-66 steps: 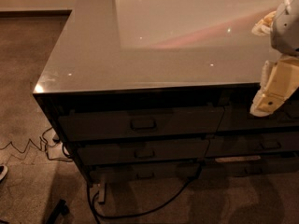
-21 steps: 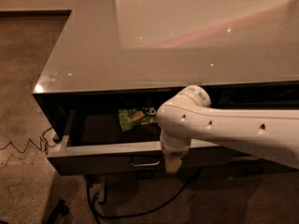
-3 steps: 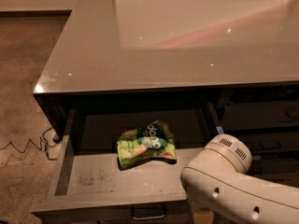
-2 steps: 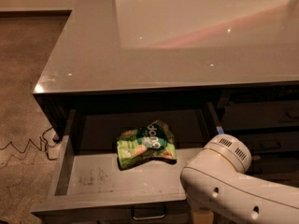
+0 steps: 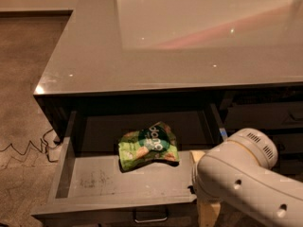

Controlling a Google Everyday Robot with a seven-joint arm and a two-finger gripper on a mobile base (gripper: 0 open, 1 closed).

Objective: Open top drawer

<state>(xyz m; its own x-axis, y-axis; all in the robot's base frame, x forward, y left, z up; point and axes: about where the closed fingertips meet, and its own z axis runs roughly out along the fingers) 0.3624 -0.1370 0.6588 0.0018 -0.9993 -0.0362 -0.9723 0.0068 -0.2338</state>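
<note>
Glossy grey tabletop (image 5: pixel 94 56) fills the upper view. The top drawer (image 5: pixel 94 183), under the tabletop's front edge, is pulled way out w/ its pale scuffed inside showing. White arm (image 5: pixel 241 178) covers the drawer's front right corner. The end effector (image 5: pixel 208 213) pokes out below the arm by the drawer front, can't tell if it's open or closed tbh. Green snack bag (image 5: pixel 147 146) lies mid-drawer. Small metal handle (image 5: pixel 150 216) at front centre.

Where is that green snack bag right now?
In the camera view, the green snack bag lies inside the open top drawer, near its middle. The gripper is at the drawer's front right corner, below the arm.
</note>
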